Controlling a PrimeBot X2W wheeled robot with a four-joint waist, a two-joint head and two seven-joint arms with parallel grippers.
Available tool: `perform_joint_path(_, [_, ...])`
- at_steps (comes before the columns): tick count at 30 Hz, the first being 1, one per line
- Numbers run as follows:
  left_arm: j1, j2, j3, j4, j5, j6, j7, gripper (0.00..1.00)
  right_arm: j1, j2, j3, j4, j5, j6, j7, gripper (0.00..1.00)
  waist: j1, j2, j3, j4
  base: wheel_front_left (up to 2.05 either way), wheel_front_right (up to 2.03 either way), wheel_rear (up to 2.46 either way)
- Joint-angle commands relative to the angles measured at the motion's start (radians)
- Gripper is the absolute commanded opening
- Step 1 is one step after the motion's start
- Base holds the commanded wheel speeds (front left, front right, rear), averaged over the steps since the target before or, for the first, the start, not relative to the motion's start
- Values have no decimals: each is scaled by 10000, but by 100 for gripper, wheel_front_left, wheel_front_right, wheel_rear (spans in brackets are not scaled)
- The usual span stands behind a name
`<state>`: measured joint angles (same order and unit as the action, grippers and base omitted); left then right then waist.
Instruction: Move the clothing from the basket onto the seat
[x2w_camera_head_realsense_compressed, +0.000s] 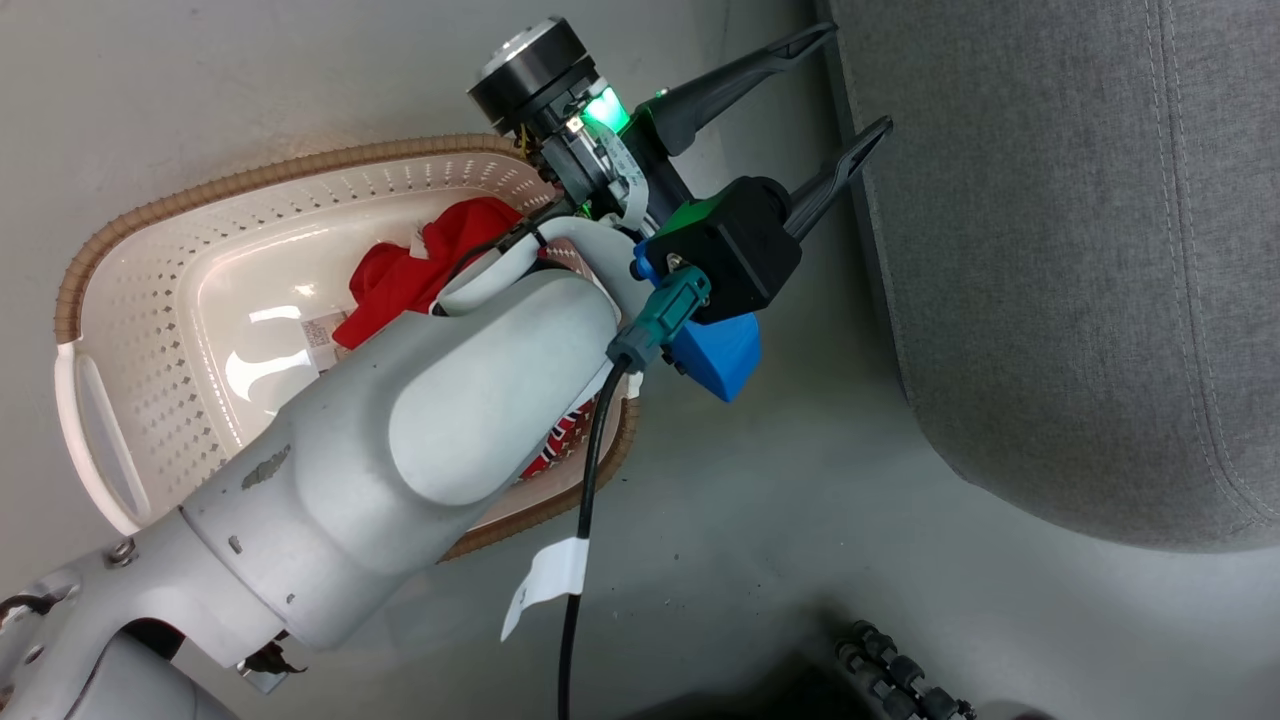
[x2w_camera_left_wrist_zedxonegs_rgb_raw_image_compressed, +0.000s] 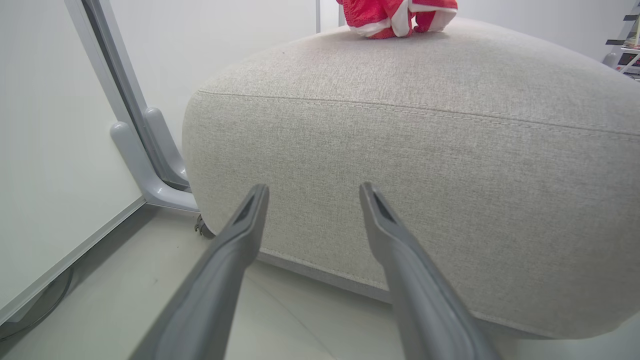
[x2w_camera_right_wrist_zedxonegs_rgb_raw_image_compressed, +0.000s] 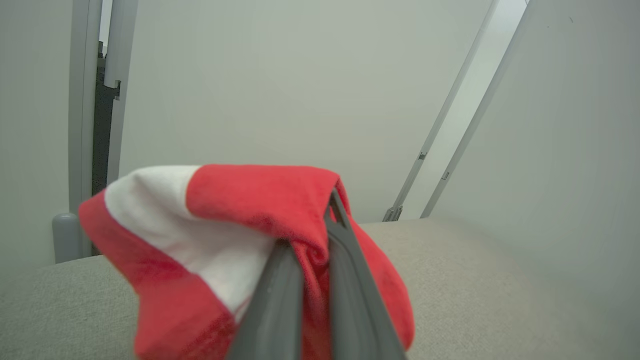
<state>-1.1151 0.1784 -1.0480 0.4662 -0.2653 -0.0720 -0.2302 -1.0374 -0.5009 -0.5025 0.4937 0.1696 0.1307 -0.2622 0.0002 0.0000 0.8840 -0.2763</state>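
The right gripper (x2w_camera_right_wrist_zedxonegs_rgb_raw_image_compressed: 312, 225) is clamped tight on a bunched fold of the striped garment (x2w_camera_right_wrist_zedxonegs_rgb_raw_image_compressed: 210, 220). Red cloth is pinched between its fingers, and the rest sags to either side and below them. Under the fingers lies the seat (x2w_camera_right_wrist_zedxonegs_rgb_raw_image_compressed: 475, 280) — the garment hangs just over its grey weave, perhaps touching; I cannot tell.

The left gripper (x2w_camera_head_realsense_compressed: 858, 78) stands with fingers wide apart and nothing between them, its tips aimed at the seat's side and the floor (x2w_camera_head_realsense_compressed: 800, 500) beneath. Behind its wrist, under the left forearm (x2w_camera_head_realsense_compressed: 450, 420), the basket (x2w_camera_head_realsense_compressed: 140, 300) holds the second red garment (x2w_camera_head_realsense_compressed: 420, 265).

This cloth looks light, limp and unbreakable. It should drape rather than slip, so a pinch on a raised crease near the heap's middle seems best. The cushion is soft, rounded and roomy — pale wall panels (x2w_camera_right_wrist_zedxonegs_rgb_raw_image_compressed: 300, 100) rise beyond the right fingertips.
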Motion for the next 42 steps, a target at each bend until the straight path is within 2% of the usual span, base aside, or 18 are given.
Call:
perform_joint_path(1, [-215, 17, -17, -63, 10, 17, 11, 100, 211, 125, -84, 145, -54, 1, -43, 0, -2, 0, 3, 1, 0, 0, 0])
perform_joint_path(10, [-200, 58, -81, -148, -85, 109, 47, 100, 1098, 1014, -312, 1722, -147, 1, -40, 0, -2, 0, -27, 3, 0, 0, 0])
perform_joint_path(15, [-129, 115, -113, -149, -157, 138, 17, 100, 1208, 1139, -168, 2362, -18, 1, -42, 0, -2, 0, -129, 28, 0, 0, 0])
perform_joint_path(16, [-120, 122, -101, -145, -155, 166, 1, 100, 1229, 1168, -151, 2377, -18, 1, -42, 29, -2, 0, -174, 34, 0, 0, 0])
perform_joint_path(17, [-100, 116, -86, -147, -163, 183, -26, 100, 1329, 1206, -108, 2348, 2, 1, -40, 49, -2, 0, -233, 41, 0, 0, 0])
perform_joint_path(18, [-65, 97, -83, -138, -187, 196, -41, 100, 1450, 1245, -95, 2252, 36, 1, -40, 100, -2, 0, -310, 47, 0, 0, 0])
perform_joint_path(30, [753, -275, 374, -2, -610, 458, -355, 100, 3788, 1411, 856, 467, 228, 1, -42, 100, -2, 0, -2262, 441, 0, 0, 0])
perform_joint_path(42, [3029, 67, 3012, -1426, -592, 1055, -361, 100, 5286, 1964, 3138, -1874, 187, 0, -42, 100, -2, 0, -4400, 1488, 0, 0, 0])
